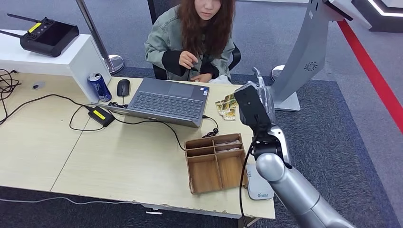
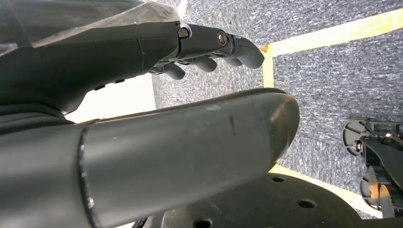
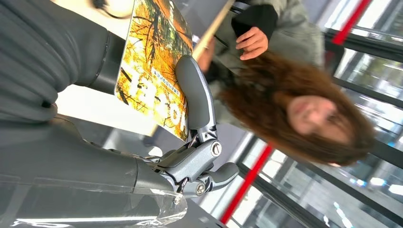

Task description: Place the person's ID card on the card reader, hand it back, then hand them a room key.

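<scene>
My right hand (image 1: 255, 106) is raised above the table's right end, its dark back toward me. In the right wrist view this hand (image 3: 183, 161) pinches a room key card (image 3: 152, 66) with a yellow autumn-leaf print under the thumb. The card faces a seated person (image 1: 195, 42), whose hand (image 3: 252, 42) is held near the chest, apart from the card. In the head view the leaf-print card shows beside the laptop. A grey card reader (image 1: 257, 186) sits at the table's front right corner. My left hand (image 2: 204, 45) hangs over carpet and holds nothing.
An open laptop (image 1: 166, 99) stands in front of the person, with a mouse (image 1: 123, 87), a blue can (image 1: 100, 87) and a power adapter (image 1: 100, 115) to its left. A wooden divided box (image 1: 216, 161) sits under my right arm. A grey kiosk stand (image 1: 309, 52) rises at the right.
</scene>
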